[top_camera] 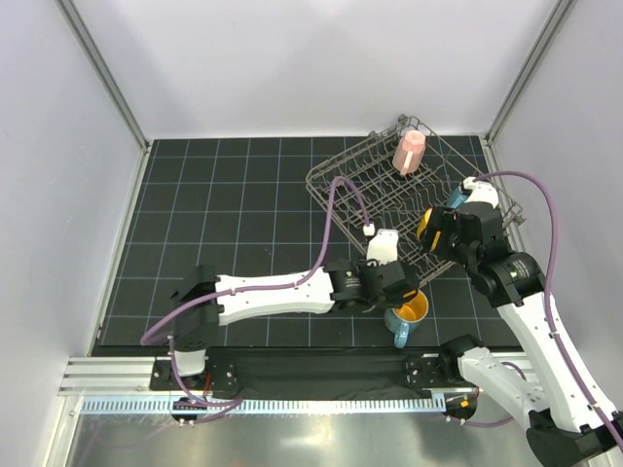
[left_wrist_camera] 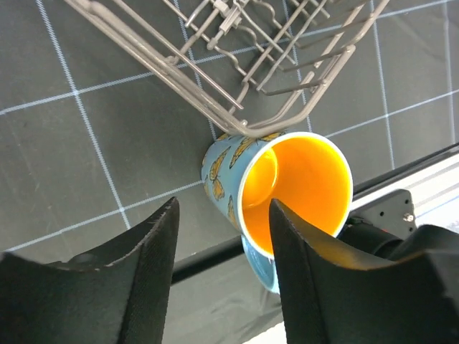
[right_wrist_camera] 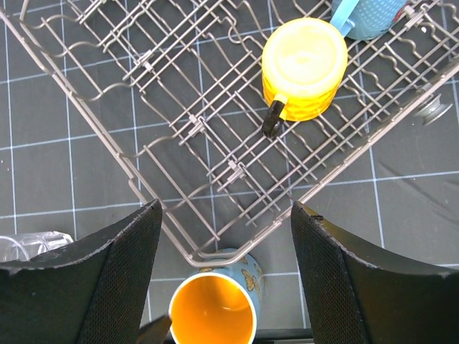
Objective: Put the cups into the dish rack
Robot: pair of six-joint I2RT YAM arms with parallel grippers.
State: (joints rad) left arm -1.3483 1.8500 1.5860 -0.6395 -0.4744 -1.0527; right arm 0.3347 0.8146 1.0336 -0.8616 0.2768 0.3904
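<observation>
Left wrist: dish rack (left_wrist_camera: 176, 75) crowds the orange-lined mug (left_wrist_camera: 301, 186); left claw (left_wrist_camera: 222, 209), right claw (right_wrist_camera: 226, 209) apart

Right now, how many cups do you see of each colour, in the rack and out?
Blue handled mugs: 2 (orange-lined mug, racked mug)
Yellow handled mug: 1
Pink cup: 1
Clear glass tumbler: 1
Total: 5

Right wrist view: glass tumbler (right_wrist_camera: 32, 244) cut off by left edge, faint; blue mug (right_wrist_camera: 373, 13) cropped at top edge
</observation>
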